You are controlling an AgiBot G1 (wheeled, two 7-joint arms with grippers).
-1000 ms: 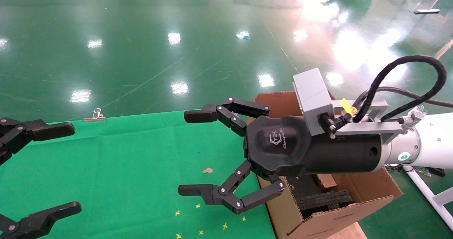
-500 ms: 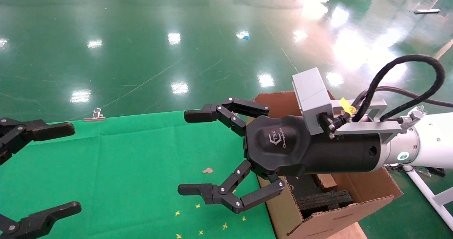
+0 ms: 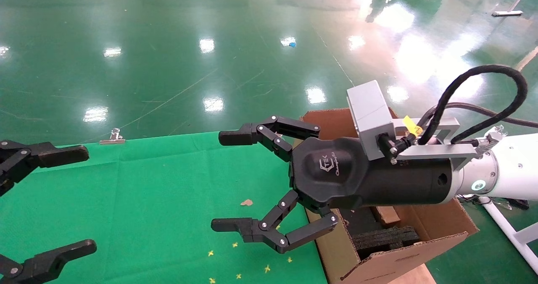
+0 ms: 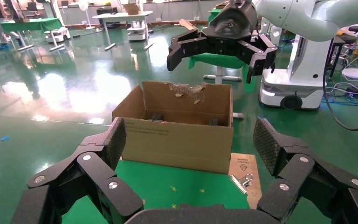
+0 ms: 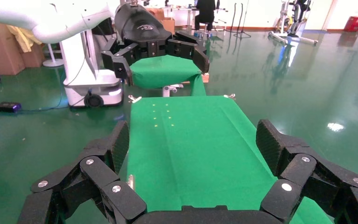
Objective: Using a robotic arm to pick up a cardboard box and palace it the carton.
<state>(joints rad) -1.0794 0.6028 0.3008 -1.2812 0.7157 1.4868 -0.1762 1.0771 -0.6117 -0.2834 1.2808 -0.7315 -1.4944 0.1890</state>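
We see the carton at four o'clock in our head view, standing off the edge of the green cloth, its ragged flaps up and black foam blocks inside. Above the carton's far half hangs the robotic arm, and our right gripper reaches over the cloth toward nine o'clock, fingers spread wide and empty. Our left gripper sits at the nine o'clock edge, also spread wide, gripping nothing. A scrap of cardboard lies on the cloth between the right gripper's fingers.
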